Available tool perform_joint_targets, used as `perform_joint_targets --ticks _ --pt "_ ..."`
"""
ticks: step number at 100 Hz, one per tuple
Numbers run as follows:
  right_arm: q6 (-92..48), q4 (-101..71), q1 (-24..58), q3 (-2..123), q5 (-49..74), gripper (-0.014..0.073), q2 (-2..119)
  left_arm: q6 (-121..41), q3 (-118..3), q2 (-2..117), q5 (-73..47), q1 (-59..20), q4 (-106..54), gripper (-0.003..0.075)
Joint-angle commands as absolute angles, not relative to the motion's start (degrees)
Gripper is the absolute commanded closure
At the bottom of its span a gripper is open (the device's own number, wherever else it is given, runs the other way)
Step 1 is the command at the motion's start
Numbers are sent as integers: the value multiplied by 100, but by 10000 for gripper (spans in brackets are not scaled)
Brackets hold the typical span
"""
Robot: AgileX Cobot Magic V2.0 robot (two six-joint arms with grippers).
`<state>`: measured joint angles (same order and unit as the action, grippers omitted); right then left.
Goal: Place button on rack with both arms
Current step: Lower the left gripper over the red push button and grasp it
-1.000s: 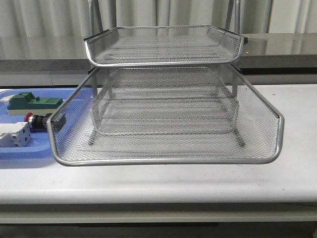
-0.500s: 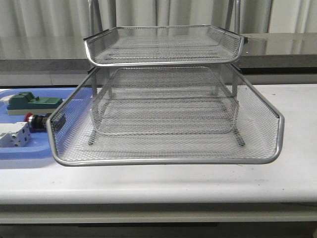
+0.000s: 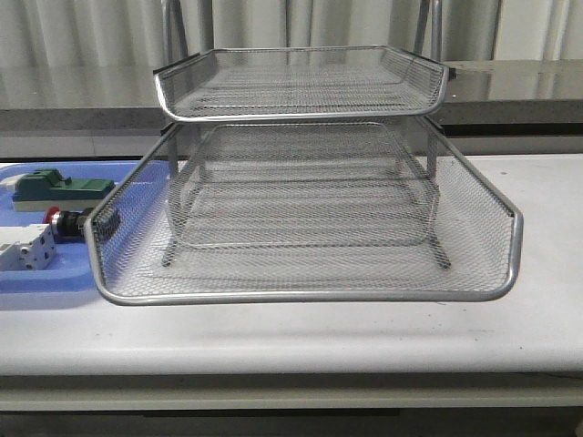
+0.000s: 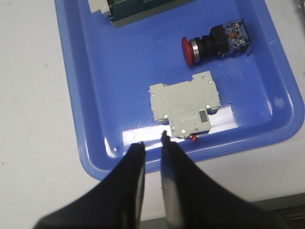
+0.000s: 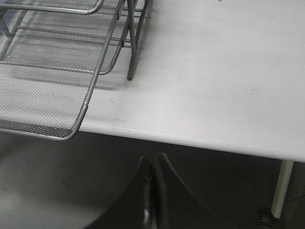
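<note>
Light was even and fairly bright, coming from overhead. The blue tray (image 4: 95, 95) carried a white glare patch near its lower centre. The rack (image 3: 301, 228) cast only soft shadows on the table (image 5: 214, 71). Both wrist views showed dark, blurred fingers at the bottom edge. The front view was sharp.

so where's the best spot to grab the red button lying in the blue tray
Judging by the left wrist view, the button lies on its side in the blue tray, so come from above and close the left hand across the black collar behind the red head. That waist looks narrower than the head and blocky body, so it shouldn't slip.
</note>
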<state>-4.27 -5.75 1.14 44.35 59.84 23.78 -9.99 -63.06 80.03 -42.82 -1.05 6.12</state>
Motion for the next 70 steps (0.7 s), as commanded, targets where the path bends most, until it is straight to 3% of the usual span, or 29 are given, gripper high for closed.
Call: perform_joint_targets --ticks 1,14,23,70 --pt "-446 -567 83 4564 5646 664 2426 -1045 -6512 7846 -4056 -186 668 458" --pt "-446 -567 83 4564 5646 664 2426 -1045 -6512 7846 -4056 -186 690 188" --pt "-446 -567 83 4564 5646 664 2426 -1045 -6512 7846 -4056 -186 690 81" --pt "-446 -567 83 4564 5646 664 2426 -1045 -6879 8018 -3710 -186 385 80"
